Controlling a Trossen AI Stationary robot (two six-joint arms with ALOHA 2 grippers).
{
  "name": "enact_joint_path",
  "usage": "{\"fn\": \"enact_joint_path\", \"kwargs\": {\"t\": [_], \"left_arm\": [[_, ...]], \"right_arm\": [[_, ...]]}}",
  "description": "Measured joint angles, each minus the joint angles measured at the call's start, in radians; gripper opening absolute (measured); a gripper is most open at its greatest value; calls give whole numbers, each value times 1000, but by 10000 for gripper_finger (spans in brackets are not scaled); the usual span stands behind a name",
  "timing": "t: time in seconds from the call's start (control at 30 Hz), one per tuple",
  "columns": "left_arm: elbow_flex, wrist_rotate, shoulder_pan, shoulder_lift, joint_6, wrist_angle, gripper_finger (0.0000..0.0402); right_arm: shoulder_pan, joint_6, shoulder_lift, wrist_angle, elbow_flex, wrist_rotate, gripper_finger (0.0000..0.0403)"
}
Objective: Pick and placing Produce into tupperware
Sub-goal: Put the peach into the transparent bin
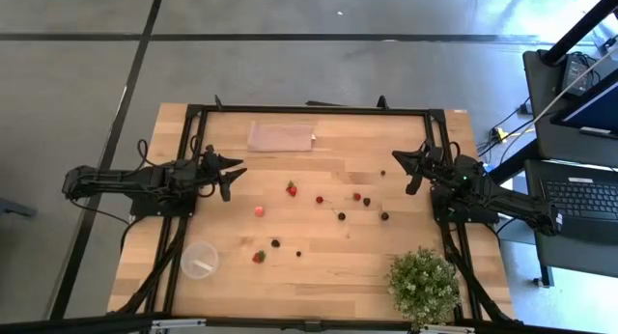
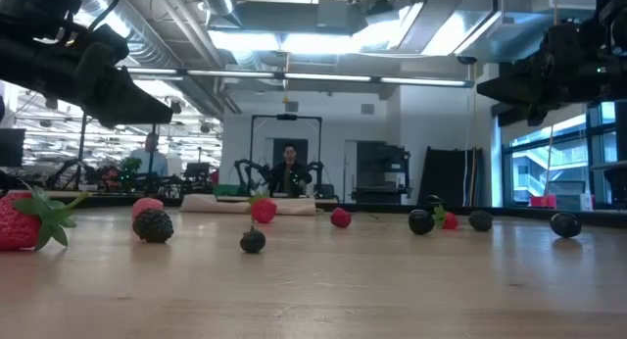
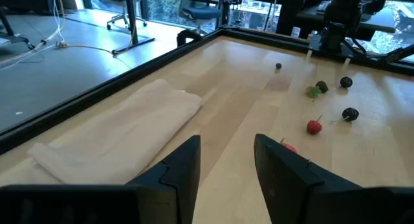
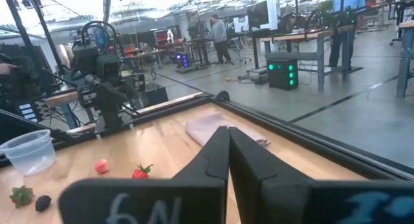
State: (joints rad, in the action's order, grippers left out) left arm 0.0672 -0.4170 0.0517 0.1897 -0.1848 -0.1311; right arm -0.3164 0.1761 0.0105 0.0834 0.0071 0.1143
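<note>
Small red strawberries (image 1: 292,189) and dark berries (image 1: 341,216) lie scattered on the middle of the wooden table, several of each. In the low view a strawberry (image 2: 22,221) and a dark berry (image 2: 153,224) sit close by. The clear round tupperware (image 1: 200,260) stands upright near the table's near-left corner and also shows in the right wrist view (image 4: 27,151). My left gripper (image 1: 235,182) hovers open above the table's left side, left of the fruit (image 3: 226,153). My right gripper (image 1: 402,167) hovers shut above the right side (image 4: 228,138). Neither touches anything.
A flat pinkish-tan cloth (image 1: 281,137) lies by the far edge. A bushy green potted plant (image 1: 423,286) stands at the near-right corner. A black frame (image 1: 319,110) runs round the tabletop. People stand in the room beyond the table.
</note>
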Motion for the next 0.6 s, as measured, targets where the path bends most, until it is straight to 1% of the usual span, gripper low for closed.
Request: {"fn": "enact_joint_path", "kwargs": {"t": [0.1, 0.37, 0.5, 0.6], "left_arm": [[0, -43, 0, 0, 73, 6, 137], [0, -42, 0, 0, 83, 9, 137], [0, 3, 0, 0, 119, 33, 142], [0, 50, 0, 0, 177, 100, 160]], "right_arm": [[0, 2, 0, 0, 0, 0, 13], [0, 0, 0, 0, 0, -1, 13], [0, -24, 0, 1, 0, -2, 13], [0, -50, 0, 1, 0, -2, 13]]}}
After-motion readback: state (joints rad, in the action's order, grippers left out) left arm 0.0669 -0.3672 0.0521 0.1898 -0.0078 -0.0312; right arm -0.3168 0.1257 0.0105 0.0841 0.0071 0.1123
